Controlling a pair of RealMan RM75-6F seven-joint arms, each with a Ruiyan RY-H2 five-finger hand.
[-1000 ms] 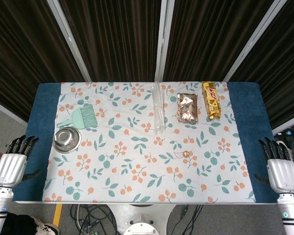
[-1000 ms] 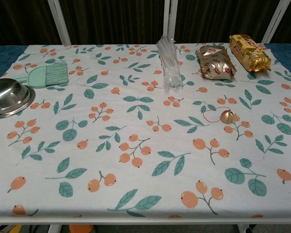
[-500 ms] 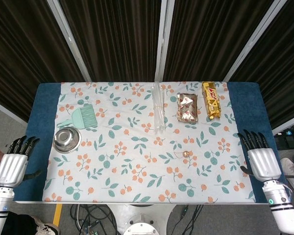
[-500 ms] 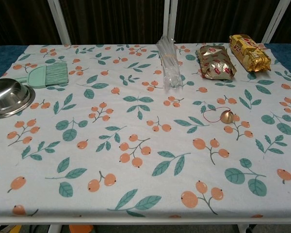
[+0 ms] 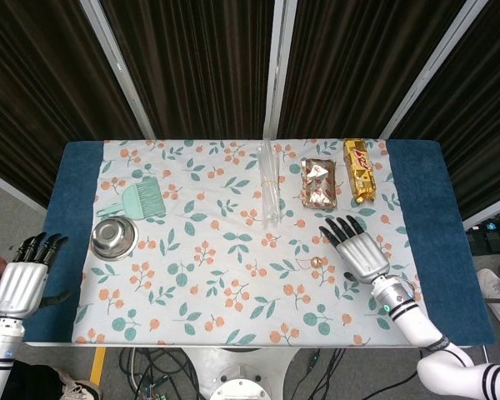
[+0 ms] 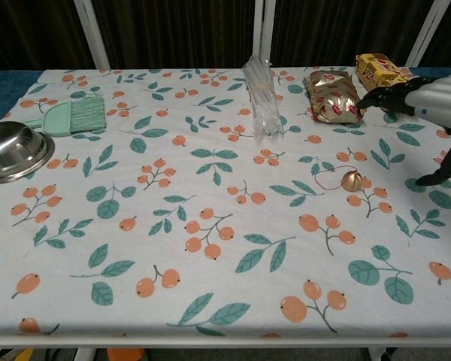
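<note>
One open right hand just beside the small gold bell.

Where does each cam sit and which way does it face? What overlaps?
Head view: high above the near table edge, looking steeply down on the whole tablecloth; shows left hand off the table's left edge and right hand over the cloth.
Chest view: low at the near edge, facing across the table toward the curtains; only the right hand shows.
Shared: right hand, small gold bell, steel bowl, green brush.
</note>
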